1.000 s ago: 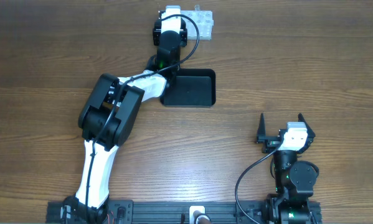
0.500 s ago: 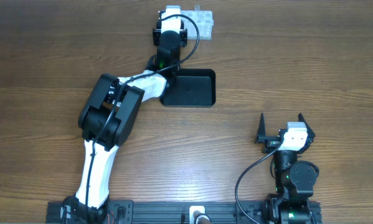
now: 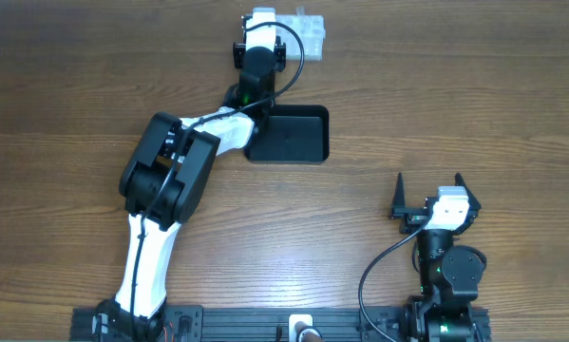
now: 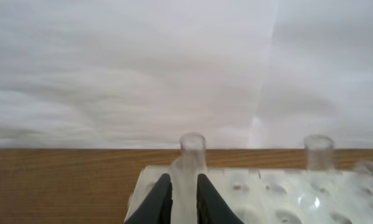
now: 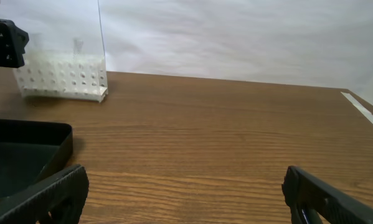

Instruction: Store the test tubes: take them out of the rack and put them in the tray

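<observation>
- Two tubes stand in the rack (image 4: 267, 193): one tube (image 4: 192, 148) sits between the jaws of the left gripper (image 4: 184, 182), the second tube (image 4: 319, 152) stands well off to one side of them.
- Left jaws are narrow, closed on that tube below its rim (looks like a firm pinch).
- Step in hand: pull it out. Lift straight up along the hole with no tilt, or the rack may drag along.
- Tray (image 3: 293, 138) lies behind the left jaws, near the rack; looks empty.
- Right gripper (image 3: 428, 193) has its jaws wide, holding nothing, well apart from rack and tray.
</observation>
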`<state>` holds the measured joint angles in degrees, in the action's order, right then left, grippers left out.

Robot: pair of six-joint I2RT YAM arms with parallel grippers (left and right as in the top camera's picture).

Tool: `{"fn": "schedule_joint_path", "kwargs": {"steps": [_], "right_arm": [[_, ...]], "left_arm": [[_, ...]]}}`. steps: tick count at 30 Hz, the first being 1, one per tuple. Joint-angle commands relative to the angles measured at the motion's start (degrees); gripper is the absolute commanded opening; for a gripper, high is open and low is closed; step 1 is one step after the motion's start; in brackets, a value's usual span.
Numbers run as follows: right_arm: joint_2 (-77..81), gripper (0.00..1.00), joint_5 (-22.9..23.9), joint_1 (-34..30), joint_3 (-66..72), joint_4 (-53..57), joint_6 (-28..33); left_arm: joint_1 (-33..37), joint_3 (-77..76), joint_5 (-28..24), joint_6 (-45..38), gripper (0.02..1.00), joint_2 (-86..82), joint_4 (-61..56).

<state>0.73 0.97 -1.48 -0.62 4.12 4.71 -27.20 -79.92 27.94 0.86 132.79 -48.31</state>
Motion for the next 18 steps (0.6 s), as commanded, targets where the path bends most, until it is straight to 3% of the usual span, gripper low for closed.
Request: {"fn": "schedule_joint_path", "kwargs": {"steps": [1,10,11,13,16,18], "right_arm": [[-0.39,0.991,-0.09,-0.2,0.33,0.15,0.09],[-0.39,0.991,-0.09,-0.2,0.33,0.15,0.09],[-0.39,0.991,-0.09,-0.2,0.33,0.15,0.09],[-0.39,0.991,-0.09,-0.2,0.33,0.15,0.09],[-0.39,0.991,-0.09,-0.2,0.33,0.15,0.09],[-0.39,0.991,-0.09,-0.2,0.33,0.15,0.09]], "left_arm": [[0.46,-0.74,0.46,-0.22,0.141,1.03,-0.26],[0.46,-0.74,0.46,-0.22,0.148,0.92,-0.37],[0.46,-0.74,0.46,-0.22,0.224,0.92,-0.37],[0.46,-0.74,0.46,-0.22,0.494,0.92,-0.37],[0.46,-0.74,0.46,-0.22,0.623,0.92,-0.37],[0.46,-0.74,0.46,-0.22,0.623,0.92,-0.37]]}}
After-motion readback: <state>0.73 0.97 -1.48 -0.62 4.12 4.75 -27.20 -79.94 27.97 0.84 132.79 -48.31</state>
